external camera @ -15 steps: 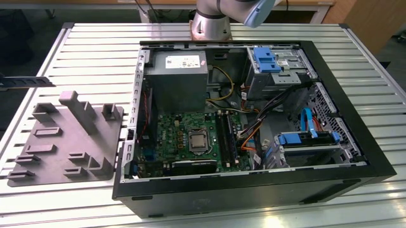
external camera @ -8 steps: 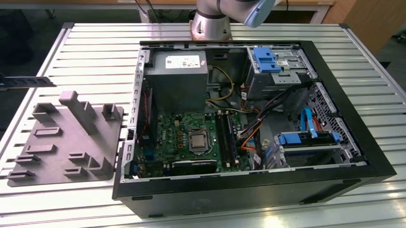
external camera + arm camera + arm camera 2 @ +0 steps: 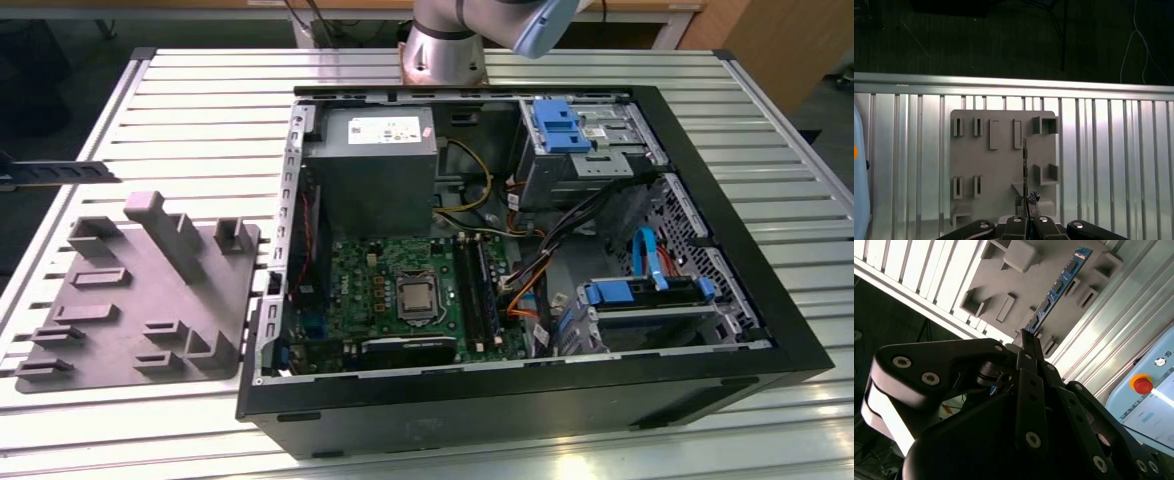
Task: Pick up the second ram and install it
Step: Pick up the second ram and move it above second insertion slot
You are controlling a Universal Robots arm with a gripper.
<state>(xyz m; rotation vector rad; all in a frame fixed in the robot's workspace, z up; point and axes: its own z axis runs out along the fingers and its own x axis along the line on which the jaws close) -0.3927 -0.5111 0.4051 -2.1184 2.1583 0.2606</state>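
In both wrist views my gripper (image 3: 1028,342) is shut on one end of the second ram (image 3: 1056,290), a long thin blue stick with a row of small chips. The stick points away from the fingers, out over the grey plastic tray (image 3: 1004,275). In the first wrist view the ram (image 3: 1025,167) is seen edge-on, a thin dark line rising from my gripper (image 3: 1026,212) above the tray (image 3: 999,175). In the exterior view the green motherboard (image 3: 387,290) lies inside the open computer case (image 3: 747,300), with its long black slots (image 3: 477,290) beside the processor.
The grey tray (image 3: 134,300) with upright blocks lies on the slatted metal table (image 3: 200,120) at the exterior view's left, beside the case. Cables, blue drive brackets (image 3: 561,125) and a power supply (image 3: 367,160) crowd the case. The arm's base (image 3: 447,45) stands behind it.
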